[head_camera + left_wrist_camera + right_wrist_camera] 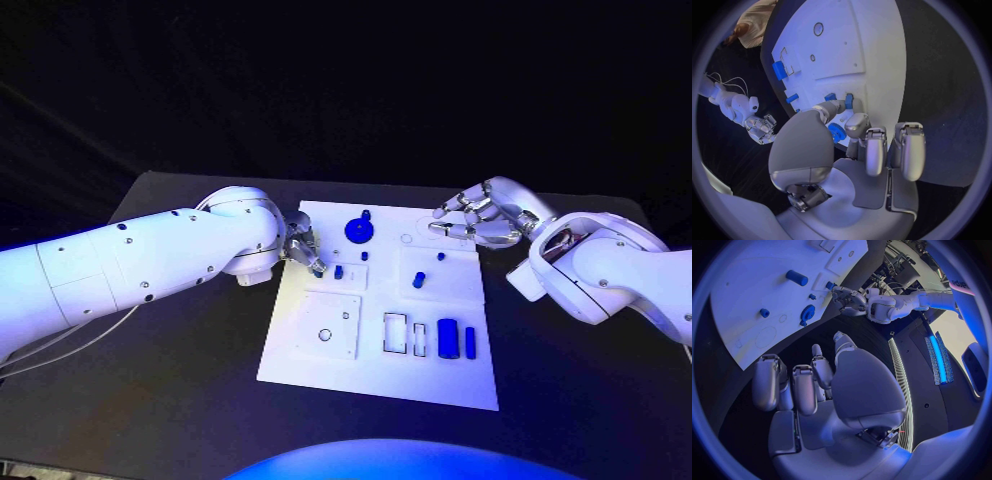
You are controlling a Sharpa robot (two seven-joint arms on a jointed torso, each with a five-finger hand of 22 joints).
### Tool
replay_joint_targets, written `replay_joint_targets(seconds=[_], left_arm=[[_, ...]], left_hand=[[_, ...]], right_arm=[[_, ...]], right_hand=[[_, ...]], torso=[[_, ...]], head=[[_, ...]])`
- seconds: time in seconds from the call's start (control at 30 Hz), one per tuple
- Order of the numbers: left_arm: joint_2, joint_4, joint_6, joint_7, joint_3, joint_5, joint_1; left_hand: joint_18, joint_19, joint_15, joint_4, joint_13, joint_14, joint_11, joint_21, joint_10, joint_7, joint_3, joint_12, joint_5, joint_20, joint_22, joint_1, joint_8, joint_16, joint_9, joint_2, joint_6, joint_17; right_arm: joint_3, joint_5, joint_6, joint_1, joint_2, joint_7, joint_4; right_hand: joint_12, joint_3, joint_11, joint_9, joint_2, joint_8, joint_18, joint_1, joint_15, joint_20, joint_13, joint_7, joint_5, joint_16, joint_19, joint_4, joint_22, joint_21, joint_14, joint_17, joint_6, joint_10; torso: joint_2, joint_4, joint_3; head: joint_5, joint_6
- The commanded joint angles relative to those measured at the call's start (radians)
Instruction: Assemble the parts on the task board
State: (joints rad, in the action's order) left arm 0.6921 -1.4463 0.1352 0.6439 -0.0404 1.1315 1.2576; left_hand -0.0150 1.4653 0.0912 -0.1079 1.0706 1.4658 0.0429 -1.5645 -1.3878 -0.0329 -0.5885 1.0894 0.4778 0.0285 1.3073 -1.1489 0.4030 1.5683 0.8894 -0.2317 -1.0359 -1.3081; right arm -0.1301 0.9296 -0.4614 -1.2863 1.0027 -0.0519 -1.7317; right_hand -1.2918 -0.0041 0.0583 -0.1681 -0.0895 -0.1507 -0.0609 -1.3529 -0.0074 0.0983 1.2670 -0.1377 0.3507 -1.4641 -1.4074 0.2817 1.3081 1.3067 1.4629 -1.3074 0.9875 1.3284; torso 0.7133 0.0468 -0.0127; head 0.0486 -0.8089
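The white task board (378, 370) lies mid-table. My left hand (306, 250) hovers at its left edge; thumb and a finger (856, 122) grip a small upright blue peg (339, 271) (848, 101) between them. A round blue gear-like part (359, 232) (837, 132) sits just beyond. My right hand (483, 222) (811, 385) hangs over the board's far right corner, fingers loosely bent and apart, empty. A blue cylinder (418, 280) (797, 277) stands mid-board. Two blue blocks (449, 338) lie near the front right.
Two small blue pieces (364, 256) (441, 256) sit on the board's far half. White rectangular recesses (395, 332) lie beside the blocks, and a square plate with a small hole (326, 333) is on the board's left. Black table (577, 400) surrounds the board.
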Motion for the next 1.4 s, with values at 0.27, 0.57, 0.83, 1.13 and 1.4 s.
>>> replay_joint_targets(seconds=[0.27,0.57,0.83,1.13,1.4], left_arm=[[-0.005,0.005,-0.006,0.010,-0.002,-0.014,-0.003],[-0.005,0.007,-0.005,0.016,-0.002,-0.017,-0.003],[-0.004,0.010,-0.006,0.021,-0.002,-0.018,-0.003],[-0.003,0.017,-0.018,0.025,-0.002,-0.022,-0.003],[0.000,0.021,-0.037,0.030,-0.002,-0.024,-0.003]], left_hand=[[0.015,0.106,0.008,-0.033,0.003,0.105,0.009,-0.006,0.002,0.021,0.096,0.011,-0.006,-0.007,0.263,0.014,-0.012,0.002,-0.001,0.016,-0.030,-0.263],[0.015,0.106,0.008,-0.075,0.004,0.105,0.008,-0.006,0.005,0.019,0.208,0.016,-0.007,-0.008,0.263,0.012,-0.023,0.002,-0.004,0.026,-0.040,-0.263],[0.015,0.106,0.007,-0.086,0.004,0.105,0.008,-0.006,0.005,0.019,0.235,0.018,-0.006,-0.008,0.263,0.008,-0.027,0.002,-0.005,0.030,-0.042,-0.263],[0.015,0.106,0.007,-0.122,0.004,0.105,0.006,-0.006,0.008,0.017,0.309,0.019,-0.006,-0.009,0.263,0.007,-0.034,0.002,-0.006,0.036,-0.045,-0.263],[0.015,0.106,0.006,-0.163,0.008,0.105,0.005,-0.006,0.008,0.016,0.383,0.025,-0.003,-0.009,0.263,0.001,-0.041,0.002,-0.007,0.039,-0.047,-0.263]], right_arm=[[0.000,0.005,0.010,0.001,0.000,0.011,-0.001],[0.000,0.005,0.007,0.001,0.001,0.012,-0.002],[0.000,0.005,0.007,0.001,0.003,0.012,-0.004],[0.000,0.004,0.004,0.001,0.003,0.013,-0.005],[0.000,0.004,0.000,0.001,0.004,0.016,-0.005]], right_hand=[[0.004,-0.005,-0.001,0.000,0.006,-0.005,-0.007,0.001,-0.007,-0.004,-0.003,-0.002,0.005,0.006,0.007,-0.001,0.080,-0.007,0.064,-0.088,-0.008,-0.003],[0.004,-0.006,-0.001,0.000,0.006,-0.005,-0.007,0.001,-0.007,-0.004,-0.004,-0.002,0.005,0.007,0.008,-0.001,0.079,-0.009,0.064,-0.087,-0.009,-0.004],[0.005,-0.007,0.000,0.000,0.005,-0.005,-0.007,0.002,-0.007,-0.004,-0.005,-0.003,0.005,0.007,0.009,-0.001,0.078,-0.010,0.063,-0.086,-0.010,-0.005],[0.007,-0.009,0.000,0.000,0.005,-0.005,-0.008,0.005,-0.007,-0.004,-0.006,-0.003,0.005,0.008,0.011,0.000,0.076,-0.014,0.063,-0.085,-0.012,-0.007],[0.008,-0.012,0.000,0.001,0.004,-0.005,-0.009,0.008,-0.006,-0.003,-0.008,-0.003,0.005,0.009,0.014,0.001,0.073,-0.019,0.063,-0.084,-0.014,-0.008]], torso=[[0.000,0.0004,0.0008],[0.000,0.0007,0.0007],[0.000,0.0004,0.0010],[0.000,0.0004,0.0009],[0.000,0.0002,0.0010]], head=[[0.000,0.000],[-0.001,-0.002],[0.000,-0.002],[0.001,-0.001],[0.000,-0.001]])
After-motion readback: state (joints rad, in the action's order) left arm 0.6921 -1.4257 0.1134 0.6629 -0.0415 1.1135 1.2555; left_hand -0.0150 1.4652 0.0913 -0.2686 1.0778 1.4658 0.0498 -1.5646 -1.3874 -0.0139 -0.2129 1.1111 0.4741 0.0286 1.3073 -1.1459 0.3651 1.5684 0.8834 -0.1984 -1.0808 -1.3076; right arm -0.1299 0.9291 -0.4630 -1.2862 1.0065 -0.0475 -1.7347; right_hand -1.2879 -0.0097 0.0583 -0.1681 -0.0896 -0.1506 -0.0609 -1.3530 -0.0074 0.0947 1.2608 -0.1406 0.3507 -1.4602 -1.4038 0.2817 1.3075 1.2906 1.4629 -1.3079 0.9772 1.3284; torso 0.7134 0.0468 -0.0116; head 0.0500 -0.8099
